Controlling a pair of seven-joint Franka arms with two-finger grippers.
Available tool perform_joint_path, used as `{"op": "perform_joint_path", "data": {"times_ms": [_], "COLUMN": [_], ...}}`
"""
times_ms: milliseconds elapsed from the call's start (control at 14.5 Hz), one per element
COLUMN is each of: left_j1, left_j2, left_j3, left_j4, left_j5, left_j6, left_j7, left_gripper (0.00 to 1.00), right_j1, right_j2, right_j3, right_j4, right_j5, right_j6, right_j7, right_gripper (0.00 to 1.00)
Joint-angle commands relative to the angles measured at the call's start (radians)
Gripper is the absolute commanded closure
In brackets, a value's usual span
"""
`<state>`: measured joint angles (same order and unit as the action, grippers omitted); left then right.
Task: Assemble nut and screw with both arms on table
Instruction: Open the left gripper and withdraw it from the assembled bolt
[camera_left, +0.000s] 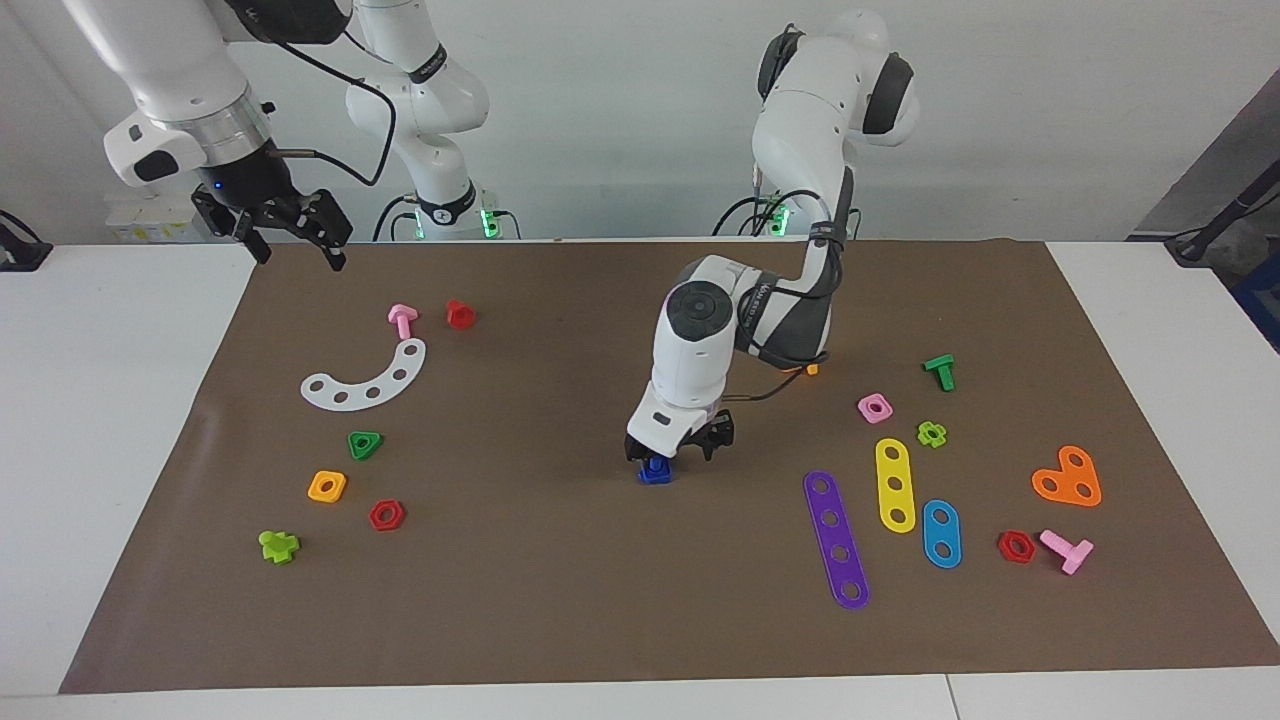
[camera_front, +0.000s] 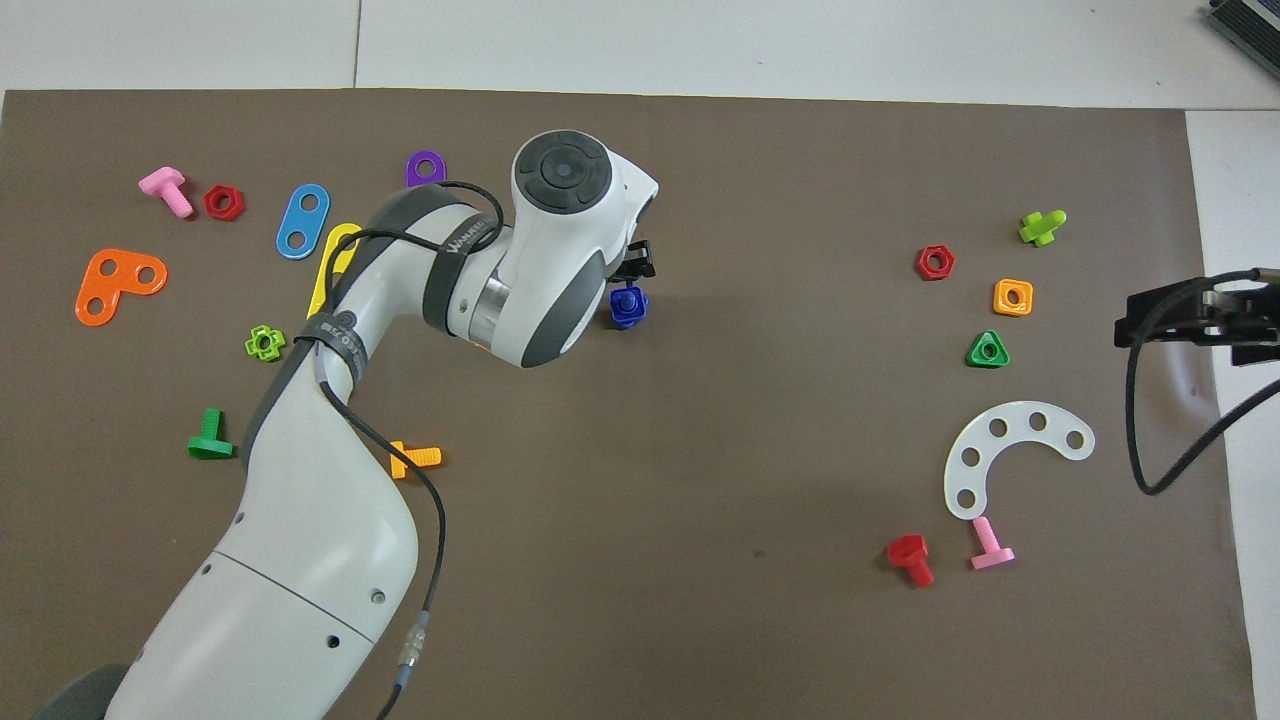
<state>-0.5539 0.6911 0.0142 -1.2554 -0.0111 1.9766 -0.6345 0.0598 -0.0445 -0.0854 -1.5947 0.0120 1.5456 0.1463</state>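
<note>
The left gripper (camera_left: 680, 452), fingers spread, is hovering just over the screw (camera_left: 655, 470) mid-mat; the right gripper (camera_left: 290, 240), also spread, is waiting above the mat's (camera_left: 560, 600) edge

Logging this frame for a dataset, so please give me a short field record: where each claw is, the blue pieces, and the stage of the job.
left claw: low over the middle of the brown rectangular mat, right at the blue pieces
right claw: raised over the mat's edge at the right arm's end, waiting, open
blue pieces: small dark-blue plastic screw standing on the dark-blue square plastic nut, on the mat
stage: blue pieces together on the mat
</note>
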Motion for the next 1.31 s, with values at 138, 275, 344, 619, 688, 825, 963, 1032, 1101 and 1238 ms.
{"op": "perform_joint_path", "data": {"times_ms": [138, 275, 344, 619, 688, 825, 963, 1032, 1101, 1238], "left_j1": [0.173, 0.259, 0.296, 0.434, 0.46, 0.5, 0.537, 0.549, 0.551, 0.549], "left_j2": [-0.223, -0.321, -0.365, -0.498, -0.513, -0.553, -0.611, -0.654, -0.679, -0.706], "left_j3": [-0.013, -0.013, -0.011, -0.01, -0.01, -0.01, -0.01, -0.01, -0.01, -0.013], "left_j4": [-0.096, -0.203, -0.255, -0.378, -0.378, -0.38, -0.406, -0.435, -0.444, -0.438], "left_j5": [-0.016, -0.018, -0.018, -0.018, -0.018, -0.018, -0.017, -0.018, -0.017, -0.017], "left_j6": [-0.097, -0.104, -0.105, -0.155, -0.2, -0.249, -0.272, -0.271, -0.272, -0.274], "left_j7": [0.205, 0.353, 0.428, 0.625, 0.663, 0.719, 0.745, 0.748, 0.746, 0.736], "left_gripper": [0.01, 0.01, 0.0, 0.0, 0.0, 0.0, 0.0, 0.0, 0.0, 0.0], "right_j1": [-0.006, -0.006, -0.006, -0.006, -0.006, -0.006, -0.006, -0.006, -0.006, -0.006], "right_j2": [-0.02, -0.02, -0.02, -0.02, -0.02, -0.02, -0.02, -0.02, -0.02, -0.02], "right_j3": [0.006, 0.006, 0.006, 0.006, 0.006, 0.006, 0.006, 0.006, 0.006, 0.006], "right_j4": [-0.016, -0.016, -0.016, -0.016, -0.016, -0.016, -0.016, -0.016, -0.016, -0.016], "right_j5": [0.0, 0.0, 0.0, 0.0, 0.0, 0.0, 0.0, 0.0, 0.0, 0.0], "right_j6": [-0.005, -0.005, -0.005, -0.005, -0.005, -0.005, -0.005, -0.005, -0.005, -0.005], "right_j7": [-0.024, -0.024, -0.024, -0.024, -0.024, -0.024, -0.024, -0.024, -0.024, -0.024], "right_gripper": [0.0, 0.0, 0.0, 0.0, 0.0, 0.0, 0.0, 0.0, 0.0, 0.0]}}
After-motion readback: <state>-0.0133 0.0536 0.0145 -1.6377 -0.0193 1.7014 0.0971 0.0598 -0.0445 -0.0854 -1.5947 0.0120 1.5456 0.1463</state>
